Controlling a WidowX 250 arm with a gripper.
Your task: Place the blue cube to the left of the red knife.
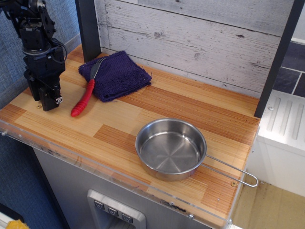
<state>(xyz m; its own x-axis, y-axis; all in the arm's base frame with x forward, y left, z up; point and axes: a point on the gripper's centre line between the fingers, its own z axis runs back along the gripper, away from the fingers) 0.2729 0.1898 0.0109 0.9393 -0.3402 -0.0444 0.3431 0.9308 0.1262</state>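
Note:
The red knife [83,100] lies on the wooden counter [157,109] at the left, its red handle pointing to the front and its grey blade end resting on a dark blue cloth [114,74]. My black gripper [46,101] points straight down with its tips at the counter surface, just left of the knife's handle. Its fingers read as one dark block, so I cannot tell how the jaws stand. The blue cube shows nowhere in this view; it is hidden or out of view.
A steel pan [170,149] with a wire handle sits at the front right. A dark post [88,28] and a plank wall [190,33] stand behind the cloth. The counter's front edge [95,164] has a clear lip.

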